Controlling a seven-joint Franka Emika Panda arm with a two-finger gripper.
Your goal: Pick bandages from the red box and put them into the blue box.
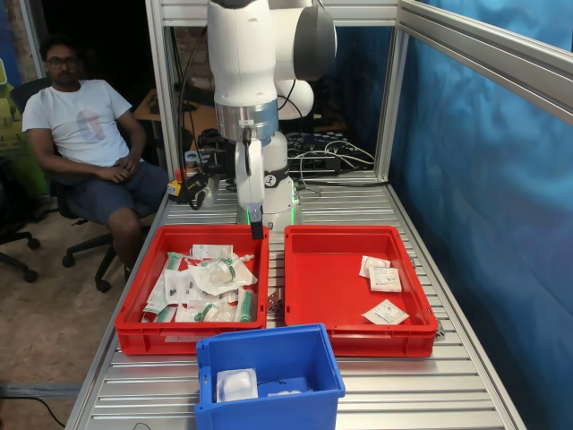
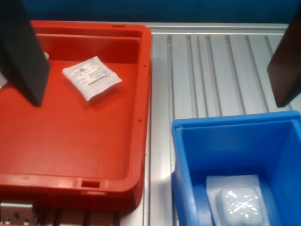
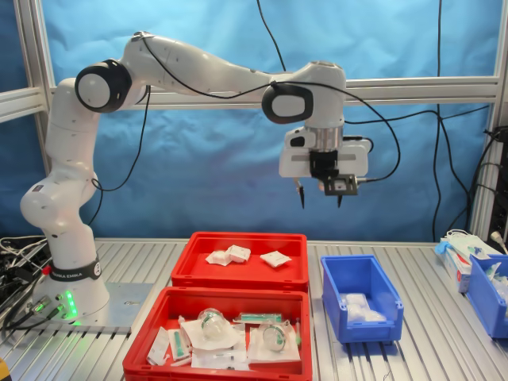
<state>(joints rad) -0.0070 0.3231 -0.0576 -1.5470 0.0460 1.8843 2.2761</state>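
We see the jaws (image 3: 320,194) released and empty, high above the counter (image 3: 429,349). In the second exterior view, three bandages (image 3: 275,259) lie in the red box (image 3: 238,275), at nine o'clock from the blue box (image 3: 361,296), which holds white packets.

In the first exterior view, two trays sit side by side on the table (image 1: 466,376): the red box (image 1: 407,333) on the first exterior view's right, the tray of clear packs (image 1: 134,336) on its left. Three bandages (image 1: 385,279) lie in the red box, toward its right wall. The blue box (image 1: 269,349) stands nearer the camera, in front of the gap between the trays, with a packet (image 1: 237,383) inside. My pincer (image 3: 320,196) hangs high, above the space between red box and blue box in the second exterior view.
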